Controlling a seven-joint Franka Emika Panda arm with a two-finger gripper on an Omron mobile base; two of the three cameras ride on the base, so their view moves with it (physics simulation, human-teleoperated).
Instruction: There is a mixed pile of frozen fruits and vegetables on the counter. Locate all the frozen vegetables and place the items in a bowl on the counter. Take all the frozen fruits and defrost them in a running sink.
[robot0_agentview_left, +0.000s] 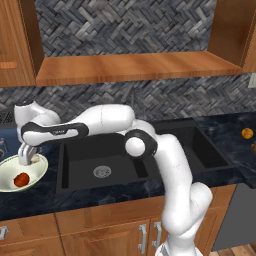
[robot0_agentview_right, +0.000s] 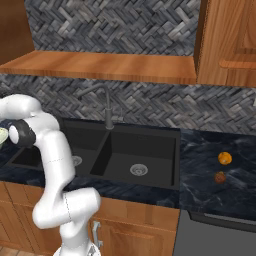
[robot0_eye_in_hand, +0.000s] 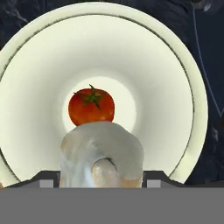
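garlic (robot0_eye_in_hand: 101, 154): our hand (robot0_agentview_left: 28, 159) pinches it directly above the bowl (robot0_agentview_left: 39, 176), so we judge a drop is due.
tomato (robot0_eye_in_hand: 91, 106): in bowl centre, at 12 o'clock of garlic.
arm: stretched toward 9 o'clock across sink (robot0_agentview_left: 120, 172), hand pointing down.
fruits (robot0_agentview_right: 225, 158): on table (robot0_agentview_right: 215, 197).

The arm (robot0_agentview_left: 150, 145) rises at lower right, bends at mid-frame and stretches to the left edge, where the gripper (robot0_agentview_left: 28, 159) points down, closed on something pale.
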